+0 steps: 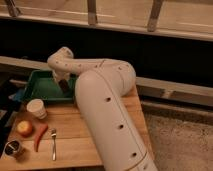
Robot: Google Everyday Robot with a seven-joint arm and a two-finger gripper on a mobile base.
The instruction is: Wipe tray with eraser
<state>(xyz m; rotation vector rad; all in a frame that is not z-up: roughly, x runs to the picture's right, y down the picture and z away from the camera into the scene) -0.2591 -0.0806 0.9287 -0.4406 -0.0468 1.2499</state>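
A green tray [37, 86] sits at the back left of the wooden table. My white arm reaches over it from the right, and my gripper [64, 85] hangs over the tray's right part. A dark block, likely the eraser [65, 88], shows at the gripper's tip, over the tray floor. The arm hides the tray's right edge.
A white cup [37, 108] stands in front of the tray. An apple [24, 128], a red chili pepper [40, 136], a fork [53, 143] and a small metal cup [13, 148] lie at the table's front left. A blue object [18, 95] sits by the tray's left edge.
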